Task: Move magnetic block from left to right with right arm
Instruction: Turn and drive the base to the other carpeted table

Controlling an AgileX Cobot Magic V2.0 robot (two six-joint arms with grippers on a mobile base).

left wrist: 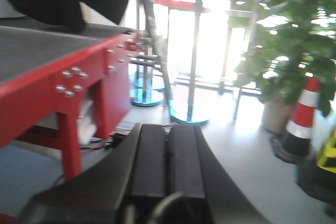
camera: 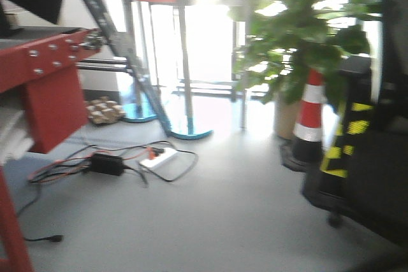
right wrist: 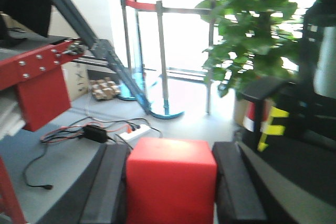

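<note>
Sitting between the two dark fingers of the right gripper, the red magnetic block was pinched on both sides, low in the right wrist view with grey floor behind it. On that floor lay a white power strip, a black adapter and loose cables. A red metal table stood to the left. A leafy potted plant and a red-and-white traffic cone stood to the right. The left gripper was pressed together, only a thin seam between its pads, nothing held.
</note>
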